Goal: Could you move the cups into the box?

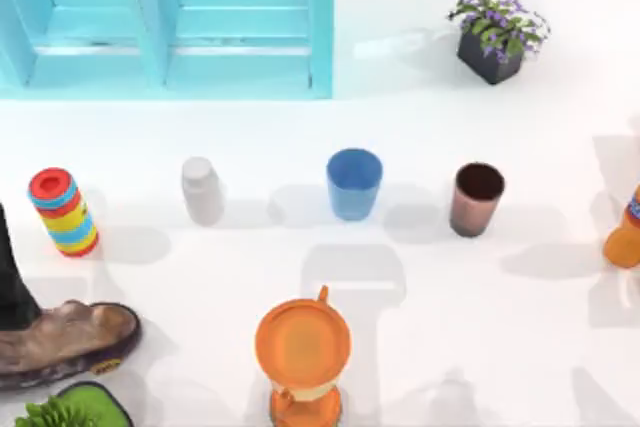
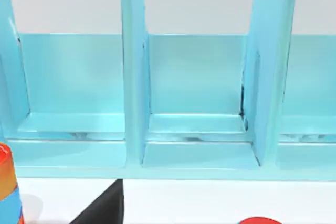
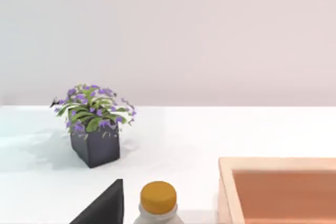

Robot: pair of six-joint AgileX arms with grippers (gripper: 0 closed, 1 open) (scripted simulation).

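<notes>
Cups x2 upright: blue cup [image 1: 354, 183], pink cup [image 1: 476, 198].

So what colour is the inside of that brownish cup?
Dark maroon inside the brownish-pink cup, seen best in the top view.

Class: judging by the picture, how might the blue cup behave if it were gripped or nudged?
The blue cup stands upright on its narrower base, so a high nudge could tip it. It looks rigid and hollow, probably light. Its smooth tapered wall might slip in a loose grip.
</notes>
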